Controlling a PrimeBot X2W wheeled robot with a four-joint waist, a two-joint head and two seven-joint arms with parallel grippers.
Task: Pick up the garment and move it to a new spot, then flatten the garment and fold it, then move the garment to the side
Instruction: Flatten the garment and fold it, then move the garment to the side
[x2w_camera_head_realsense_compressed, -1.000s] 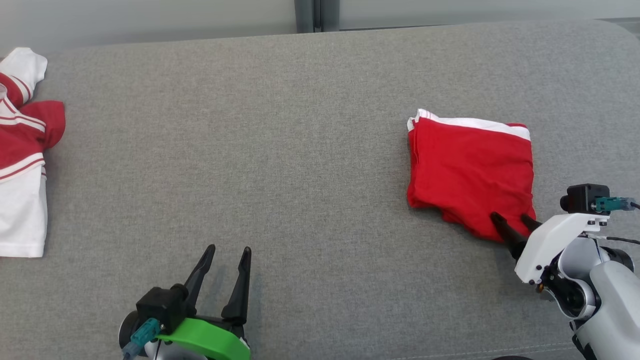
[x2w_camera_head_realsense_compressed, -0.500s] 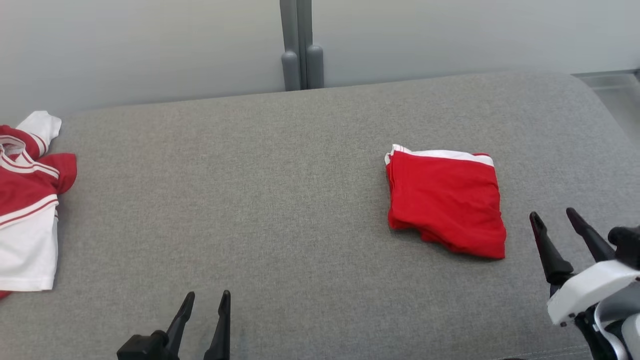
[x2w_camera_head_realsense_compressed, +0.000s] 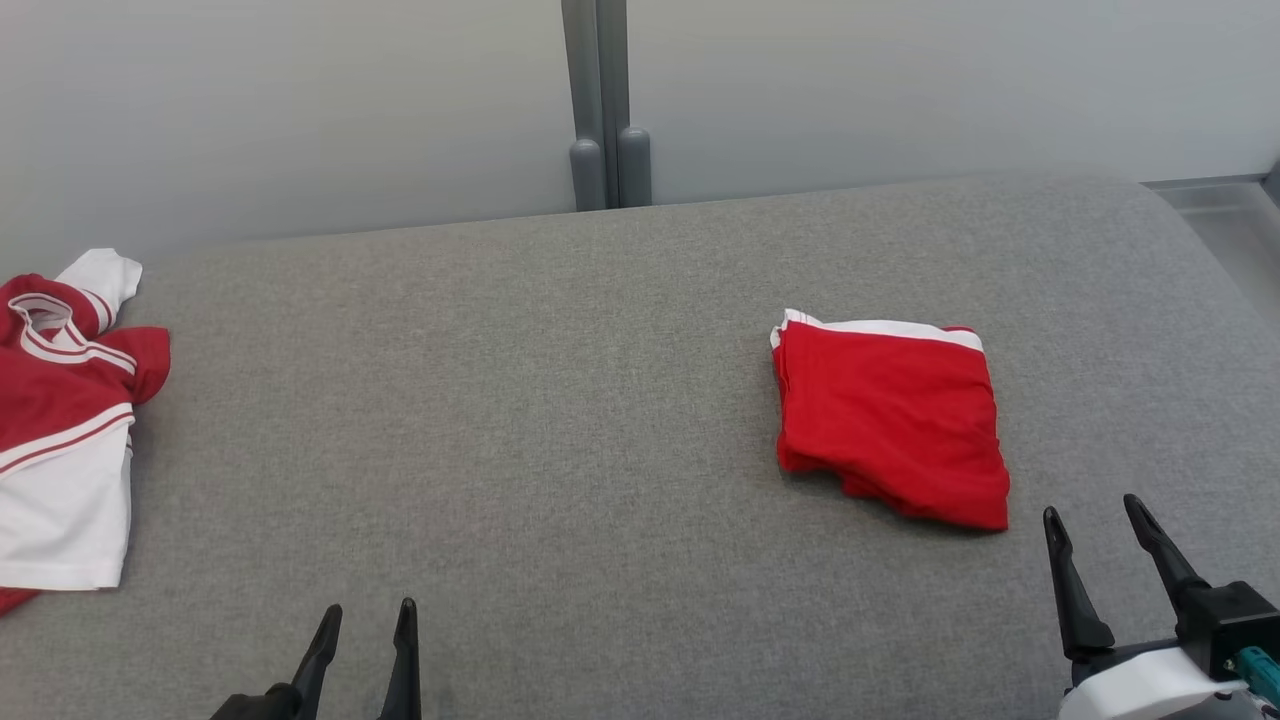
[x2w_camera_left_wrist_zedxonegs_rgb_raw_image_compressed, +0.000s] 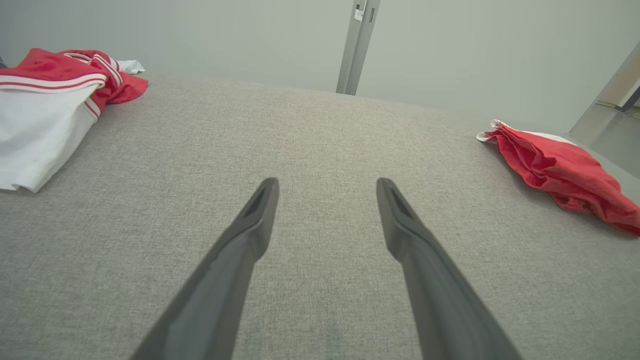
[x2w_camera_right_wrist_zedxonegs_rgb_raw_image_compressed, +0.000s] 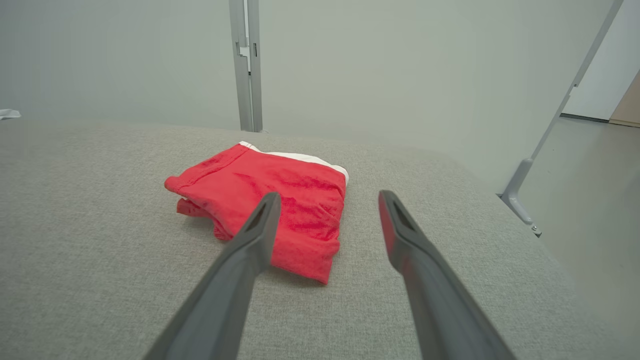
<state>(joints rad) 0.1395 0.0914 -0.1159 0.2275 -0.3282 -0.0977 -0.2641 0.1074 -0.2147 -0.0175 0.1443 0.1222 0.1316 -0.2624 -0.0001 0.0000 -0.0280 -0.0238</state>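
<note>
A squarish folded red garment (x2w_camera_head_realsense_compressed: 890, 420) is seen just ahead of the right end effector (x2w_camera_head_realsense_compressed: 1092, 510), spread empty like the left end effector (x2w_camera_head_realsense_compressed: 370, 607), over a grey woven worktop (x2w_camera_head_realsense_compressed: 560, 400).

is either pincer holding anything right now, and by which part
Nothing is held. The left pincer and the right pincer are both open and empty; the folded red garment lies free, apart from both.

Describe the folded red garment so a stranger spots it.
On the grey padded surface, look at its right half, just beyond the right gripper: the folded garment lies there. It is a plain red square with one white edge, unlike the striped shirt at far left.
</note>
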